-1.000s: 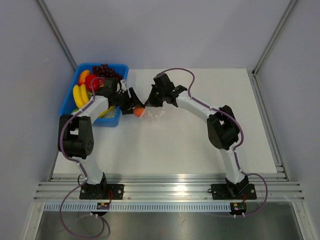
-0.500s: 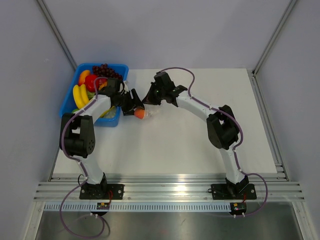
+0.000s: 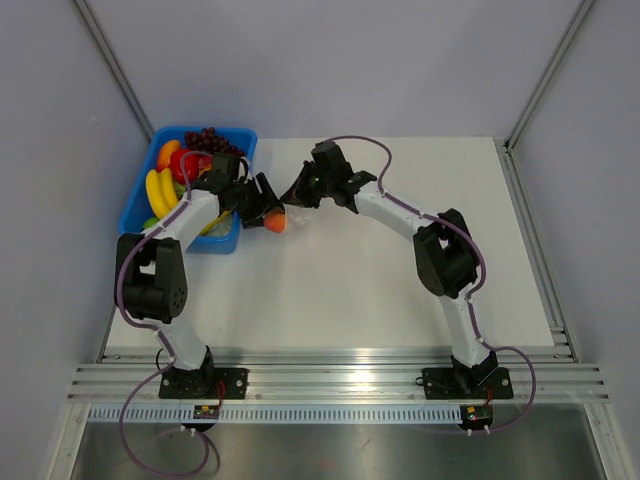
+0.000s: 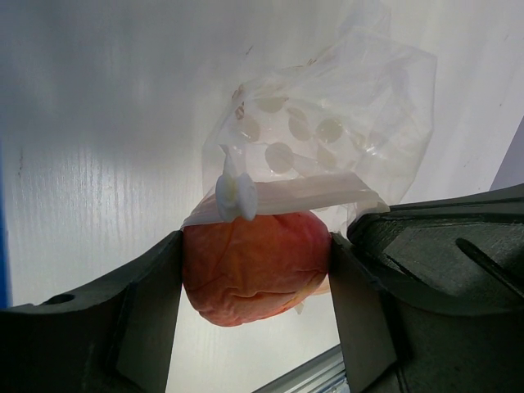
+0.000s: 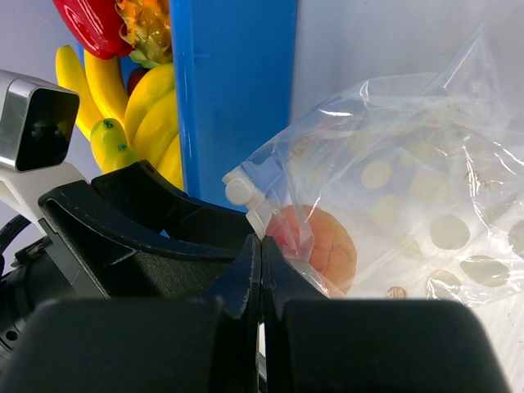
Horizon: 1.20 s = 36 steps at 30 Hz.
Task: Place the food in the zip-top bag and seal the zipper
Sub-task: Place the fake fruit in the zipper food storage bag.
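The food, an orange-red peach (image 4: 254, 266), is clamped between my left gripper's (image 4: 255, 270) jaws, right at the mouth of the see-through zip-top bag (image 4: 327, 139). The zipper strip with its white slider (image 4: 236, 192) lies across the top of the peach. My right gripper (image 5: 261, 246) is shut on the bag's (image 5: 426, 164) mouth edge beside the slider (image 5: 241, 190), and the peach (image 5: 323, 246) shows through the plastic. In the top view both grippers, left (image 3: 268, 212) and right (image 3: 297, 195), meet over the peach (image 3: 276, 223) just right of the bin.
A blue bin (image 3: 140, 195) at the left back holds yellow bananas (image 3: 158, 190), dark grapes (image 3: 210, 140) and red fruit. Its wall (image 5: 233, 90) and the bananas (image 5: 147, 106) stand close behind the bag. The left arm's body fills the lower left of the right wrist view.
The bag, already in the right gripper a second ago, is now held slightly higher. The left gripper has stayed near the bag mouth with the peach, shifting only slightly.
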Available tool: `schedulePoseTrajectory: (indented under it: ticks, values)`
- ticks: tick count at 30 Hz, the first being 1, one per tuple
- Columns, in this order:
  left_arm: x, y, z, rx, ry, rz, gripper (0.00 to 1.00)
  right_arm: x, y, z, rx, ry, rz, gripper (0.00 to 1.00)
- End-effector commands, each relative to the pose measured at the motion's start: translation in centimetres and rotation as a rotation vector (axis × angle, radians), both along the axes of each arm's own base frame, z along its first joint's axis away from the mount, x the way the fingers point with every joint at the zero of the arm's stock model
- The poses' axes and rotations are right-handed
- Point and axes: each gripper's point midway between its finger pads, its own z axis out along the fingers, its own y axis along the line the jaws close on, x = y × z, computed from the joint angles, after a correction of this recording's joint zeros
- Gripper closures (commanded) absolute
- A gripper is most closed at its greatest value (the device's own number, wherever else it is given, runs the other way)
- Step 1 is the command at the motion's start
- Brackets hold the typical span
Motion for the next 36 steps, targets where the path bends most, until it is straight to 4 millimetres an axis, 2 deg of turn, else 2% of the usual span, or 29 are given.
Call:
schedulePoseTrajectory:
  ticks: [1,6,16,24,29,33,36]
  values:
    - [3.1,-0.3,4.3,-0.027,-0.183,0.061,0.82,-4.2,2.7,1.3,0.078,0.073,0.165,1.00]
    - [3.1,-0.1,4.0,-0.011,-0.193,0.051,0.79,-4.8,2.8,0.7,0.073,0.122,0.189,1.00]
    - [3.0,0.5,4.8,0.034,-0.255,0.035,0.79,-6.4,3.6,-0.1,0.126,0.245,0.241,1.00]
    - [2.4,-0.1,5.9,0.132,-0.268,-0.056,0.79,-7.5,4.4,0.6,0.212,0.329,0.280,1.00]
    - [1.7,0.3,5.5,0.218,-0.236,-0.094,0.79,-7.7,4.8,2.2,0.271,0.338,0.301,1.00]
    - [1.7,0.1,4.8,0.205,-0.237,-0.096,0.79,-7.7,5.0,2.6,0.287,0.343,0.306,1.00]
    - [2.0,-0.7,5.4,0.168,-0.277,-0.107,0.76,-7.7,5.1,2.4,0.301,0.360,0.307,1.00]
